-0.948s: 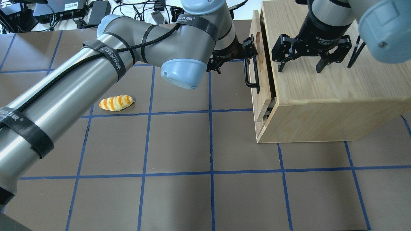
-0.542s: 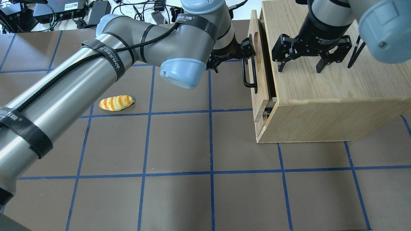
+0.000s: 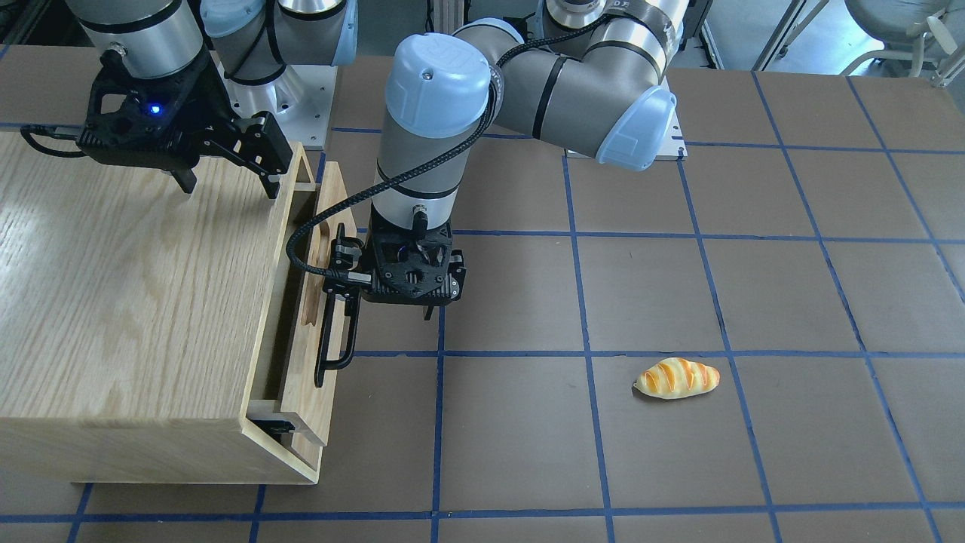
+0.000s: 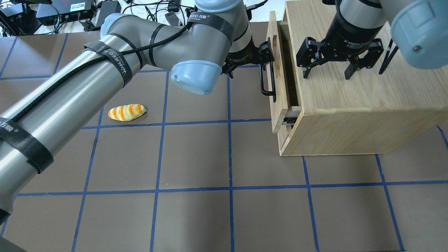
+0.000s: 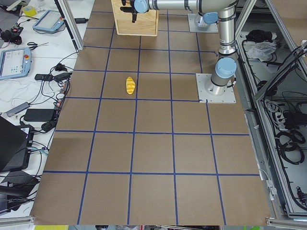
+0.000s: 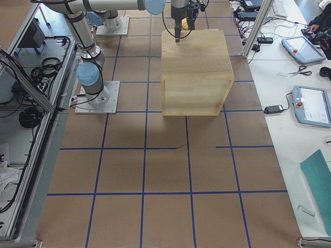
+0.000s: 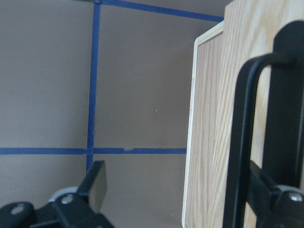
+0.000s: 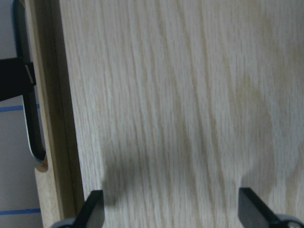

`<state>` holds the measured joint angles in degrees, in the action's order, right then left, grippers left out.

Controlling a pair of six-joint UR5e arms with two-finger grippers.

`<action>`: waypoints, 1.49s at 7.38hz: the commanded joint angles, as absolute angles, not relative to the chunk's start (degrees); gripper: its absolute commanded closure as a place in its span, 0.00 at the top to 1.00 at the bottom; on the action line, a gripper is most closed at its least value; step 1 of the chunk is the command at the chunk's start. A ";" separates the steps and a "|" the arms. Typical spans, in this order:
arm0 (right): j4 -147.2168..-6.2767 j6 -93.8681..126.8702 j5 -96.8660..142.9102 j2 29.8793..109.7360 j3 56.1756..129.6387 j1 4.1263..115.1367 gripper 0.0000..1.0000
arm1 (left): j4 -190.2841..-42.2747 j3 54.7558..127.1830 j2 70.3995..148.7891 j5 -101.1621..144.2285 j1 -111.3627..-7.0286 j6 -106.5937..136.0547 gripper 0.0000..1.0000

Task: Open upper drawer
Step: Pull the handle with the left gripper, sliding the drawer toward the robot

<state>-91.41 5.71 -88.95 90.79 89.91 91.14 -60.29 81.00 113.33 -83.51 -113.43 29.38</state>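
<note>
At the top front of the cabinet (image 4: 350, 105), the upper drawer (image 4: 280, 105) stands part-way out, its handle (image 4: 262, 82) running near-to-far across the pull line. The left gripper (image 4: 263, 58) is nearer: fingers (image 7: 97, 183) spread wide, the bar between them against one finger, hooked not clamped; the right gripper (image 4: 326, 71) hangs spread and empty above the cabinet. My judgement: pull toward the robot's left, over the table (image 4: 196, 157), bread roll (image 4: 126, 112) well apart.

Item 1: first strap (image 4: 210, 21), black, on the left arm just behind the left gripper (image 4: 266, 59) jaws, reads "JEED 万级"; the start is hidden.
Item 2: second strap (image 4: 120, 64), farther back from those jaws, reads "WANJEED".
Item 3: third strap (image 4: 21, 140), farthest back; only "万级" is legible.
Item 4: right gripper (image 4: 327, 75), on the body directly above its jaws, reads "2F Adaptive"; the rest is unreadable.
Item 5: barcode label (image 4: 75, 6), well apart from both jaws; its print is illegible.
</note>
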 commanded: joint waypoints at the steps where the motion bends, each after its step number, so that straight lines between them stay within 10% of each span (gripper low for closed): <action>1: -91.41 5.71 -88.86 90.79 89.91 91.14 1.00 | -61.43 80.95 112.68 -83.76 -112.85 27.78 1.00; 11: -91.41 5.71 -88.95 90.79 89.91 91.14 1.00 | -63.37 81.04 111.53 -86.22 -108.81 20.66 1.00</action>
